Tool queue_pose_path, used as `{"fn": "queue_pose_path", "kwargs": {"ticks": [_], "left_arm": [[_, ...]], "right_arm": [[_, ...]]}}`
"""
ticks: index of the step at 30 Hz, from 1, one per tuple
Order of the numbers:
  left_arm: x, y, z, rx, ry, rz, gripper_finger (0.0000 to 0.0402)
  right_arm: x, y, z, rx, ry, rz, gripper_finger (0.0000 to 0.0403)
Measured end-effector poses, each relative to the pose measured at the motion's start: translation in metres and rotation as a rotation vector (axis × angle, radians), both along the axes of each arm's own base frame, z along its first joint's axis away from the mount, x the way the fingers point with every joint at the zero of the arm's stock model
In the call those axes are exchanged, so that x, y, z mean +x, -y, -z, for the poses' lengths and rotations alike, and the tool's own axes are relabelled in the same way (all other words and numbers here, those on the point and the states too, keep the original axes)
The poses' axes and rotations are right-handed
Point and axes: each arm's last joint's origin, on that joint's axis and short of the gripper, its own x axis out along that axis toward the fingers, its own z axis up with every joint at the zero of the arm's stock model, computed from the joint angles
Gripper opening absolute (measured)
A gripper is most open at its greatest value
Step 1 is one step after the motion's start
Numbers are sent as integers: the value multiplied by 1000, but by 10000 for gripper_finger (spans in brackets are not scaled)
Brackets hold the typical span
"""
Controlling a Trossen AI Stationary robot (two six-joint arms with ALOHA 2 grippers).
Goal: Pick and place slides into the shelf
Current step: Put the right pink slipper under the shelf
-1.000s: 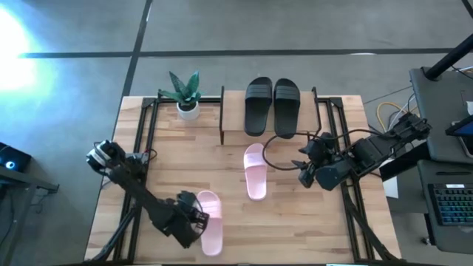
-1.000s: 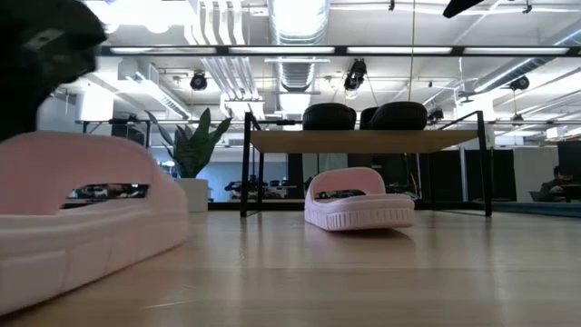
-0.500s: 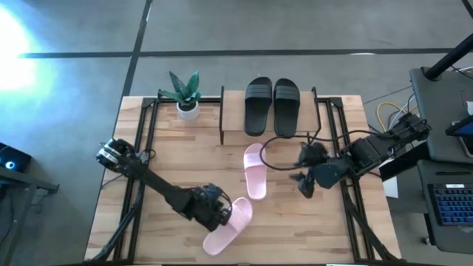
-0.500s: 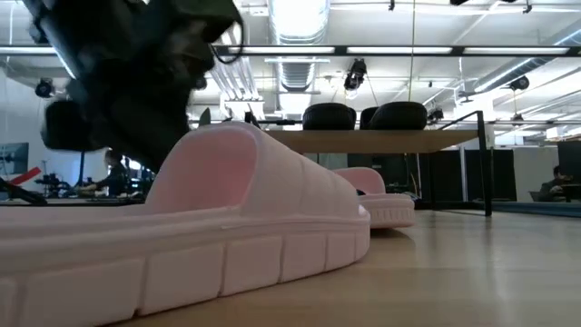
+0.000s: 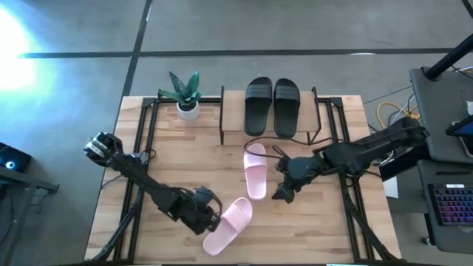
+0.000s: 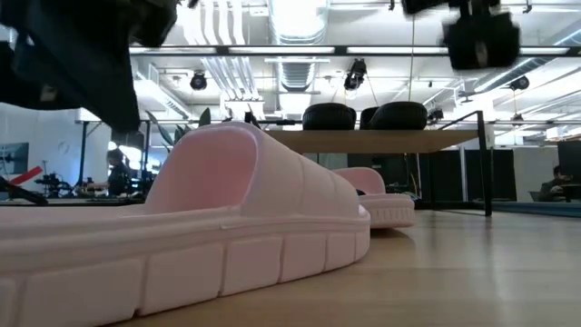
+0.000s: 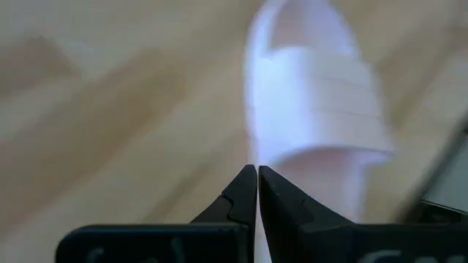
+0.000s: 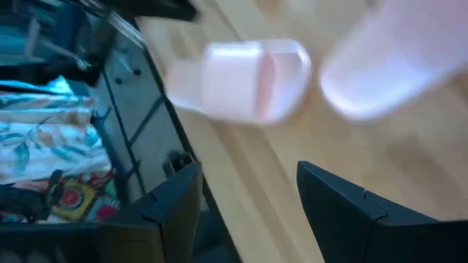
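Observation:
Two black slides [image 5: 273,106] lie side by side on the shelf [image 5: 233,111], sole down on its wooden top [image 6: 363,141]. One pink slide [image 5: 255,171] rests flat on the table in front of the shelf. The other pink slide [image 5: 229,224] lies slantwise near the table's near edge and fills the low view [image 6: 182,236]. My left gripper [image 5: 208,216] is shut, right at this slide's left side [image 7: 257,169]. My right gripper [image 5: 284,189] is open and hovers just right of the first pink slide's near end; its wrist view shows both pink slides [image 8: 256,77]. My left gripper's shut fingertips [image 7: 248,179] point mostly downward from the table's left at the side edge [image 7: 263,146] of the slantwise pink slide, which lies flat on the table. Whether they touch it I cannot tell.
A potted plant [image 5: 185,94] stands at the far left, beside the shelf. Black metal frame rails [image 5: 140,148] run along both table sides. Bare tabletop [image 5: 185,162] lies between the plant and the slantwise slide. A desk with a keyboard [image 5: 447,203] stands off the table's right edge.
My left gripper swept toward the table's right against the near pink slide, which turned from lengthwise to slantwise, its far end swinging right. The gripper then drew back a little to the left. My right gripper moved left and nearer, toward the other pink slide.

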Motion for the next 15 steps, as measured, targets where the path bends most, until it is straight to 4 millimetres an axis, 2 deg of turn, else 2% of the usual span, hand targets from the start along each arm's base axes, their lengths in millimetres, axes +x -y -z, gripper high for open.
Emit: {"fn": "queue_pose_path", "kwargs": {"ticks": [4, 9, 15], "left_arm": [[1, 20, 3, -77, 66, 18, 2], [9, 43, 9, -180, 180, 33, 2], [25, 50, 35, -181, 195, 24, 2]], "right_arm": [[12, -6, 36, 115, -33, -28, 214], [37, -14, 57, 166, 31, -28, 215], [66, -23, 78, 146, -14, -73, 215]]}}
